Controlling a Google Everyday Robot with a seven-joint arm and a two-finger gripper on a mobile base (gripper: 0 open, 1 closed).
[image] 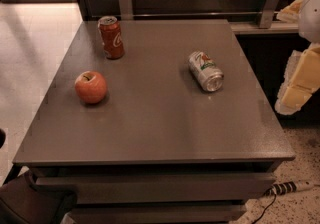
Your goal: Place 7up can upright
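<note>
The 7up can (pixel 205 71) is a silver can with a green-and-red logo. It lies on its side on the grey table (pixel 150 128), right of the middle, with its open end pointing to the front right. My gripper (pixel 299 82) shows as white and yellowish parts at the right edge of the view, off the table's right side. It is apart from the can and holds nothing that I can see.
A red cola can (pixel 111 37) stands upright at the table's back left. A red apple (pixel 91 86) sits at the left. A wooden wall with metal brackets (pixel 270 3) runs behind. A power strip (pixel 292 186) lies on the floor at the front right.
</note>
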